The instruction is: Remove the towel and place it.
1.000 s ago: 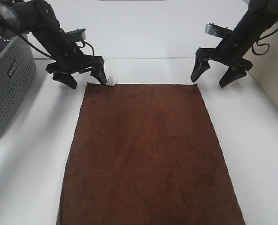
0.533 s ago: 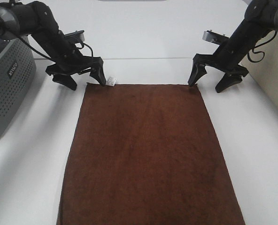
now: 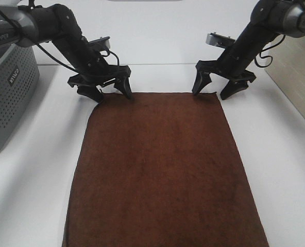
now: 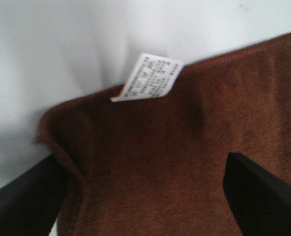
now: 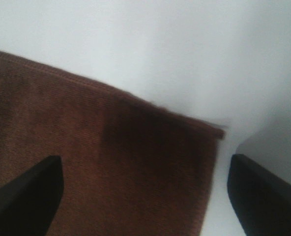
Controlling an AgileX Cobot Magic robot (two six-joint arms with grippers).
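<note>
Exterior high shows the grey basket (image 3: 8,98) cut off at the left edge. My left gripper (image 3: 113,95) has slid inward since half a second ago. Its wide-open jaws now straddle the far-left corner of the towel (image 3: 157,170), gripping nothing. The white tag (image 4: 148,77) is hidden there; only the left wrist shows it, print blurred. The towel lies flat on the worktop (image 3: 34,180), near end cropped. My right gripper (image 3: 210,94) has likewise shifted in, open and empty astride the far-right corner.
</note>
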